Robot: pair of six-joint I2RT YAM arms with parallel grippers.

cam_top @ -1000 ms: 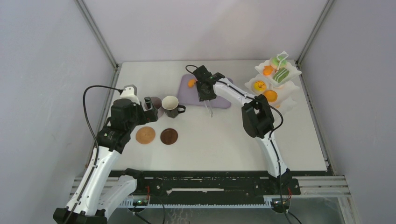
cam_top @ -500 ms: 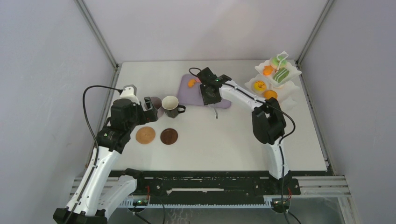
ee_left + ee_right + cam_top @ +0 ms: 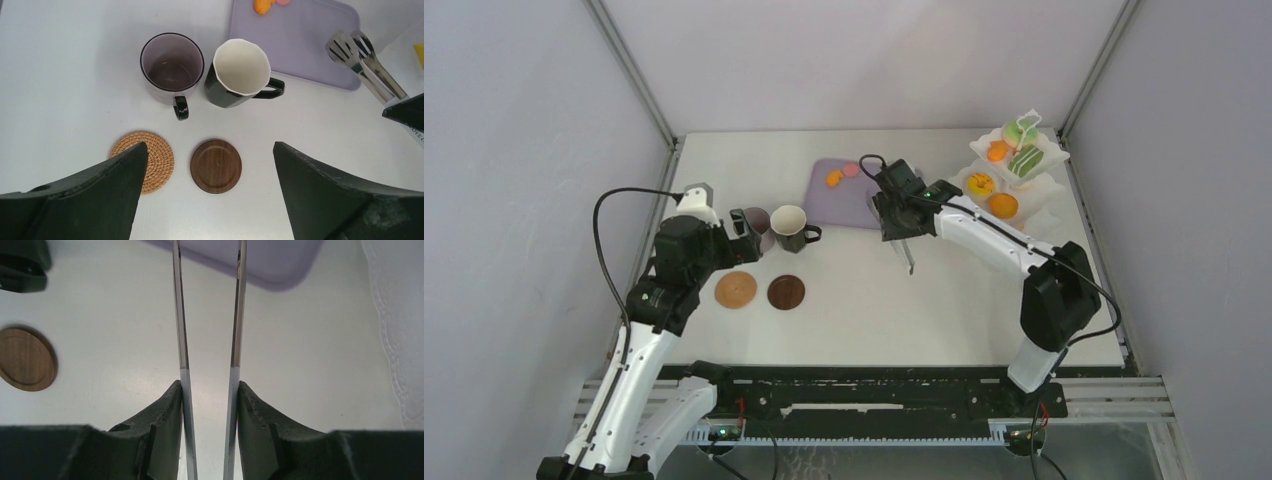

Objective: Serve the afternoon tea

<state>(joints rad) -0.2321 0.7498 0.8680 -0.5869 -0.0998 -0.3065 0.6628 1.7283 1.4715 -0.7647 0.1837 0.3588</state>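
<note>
The mauve mug (image 3: 759, 224) (image 3: 172, 67) and the dark mug with white inside (image 3: 789, 226) (image 3: 240, 70) stand side by side on the table. In front of them lie a woven coaster (image 3: 735, 289) (image 3: 156, 155) and a wooden coaster (image 3: 786, 292) (image 3: 216, 166). My left gripper (image 3: 742, 226) (image 3: 210, 145) is open and empty, just left of the mauve mug. My right gripper (image 3: 892, 214) (image 3: 209, 385) is shut on the long tongs (image 3: 236, 320) (image 3: 367, 62) at the tray's right front corner. The white stand (image 3: 1034, 225) holds several sweets (image 3: 980, 184).
The lilac tray (image 3: 839, 205) (image 3: 305, 40) (image 3: 270, 260) carries an orange croissant (image 3: 834, 178) and a pink macaron (image 3: 851, 170) at its far left. The stand's lacy edge (image 3: 395, 315) is close on my right gripper's right. Walls enclose the table on three sides.
My right arm has swung right and toward the front with the tongs, from over the tray's middle to its right front corner. The pink macaron now shows. My left arm has barely moved.
</note>
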